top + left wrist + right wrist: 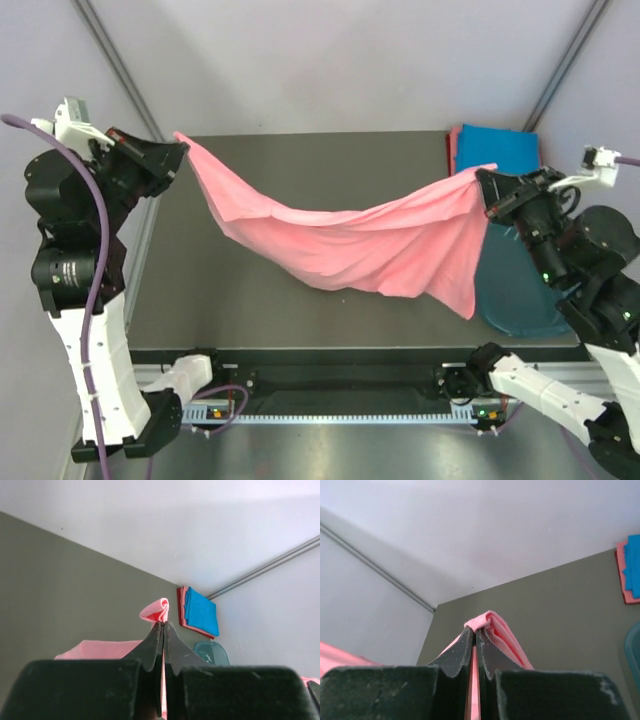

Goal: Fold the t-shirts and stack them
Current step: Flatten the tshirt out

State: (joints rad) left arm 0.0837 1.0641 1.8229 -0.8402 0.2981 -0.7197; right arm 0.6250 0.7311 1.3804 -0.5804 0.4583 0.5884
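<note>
My left jaws: pressed together on one corner of the salmon-pink shirt (pixel 340 240), held high above the counter's (pixel 300 160) far left corner; a small fold of cloth pokes past the tips. Shirt: strung between my two arms, sagging in the middle, its loose lower edge drooping lowest toward the right; whether that fold touches the counter I cannot tell. My right jaws: pinched tight on the opposite corner, near the far right corner. Behind them a folded blue shirt (pixel 497 150) lies on a red one (pixel 620 570); nearer, a teal tub (pixel 520 295) sits at the counter's right edge.
</note>
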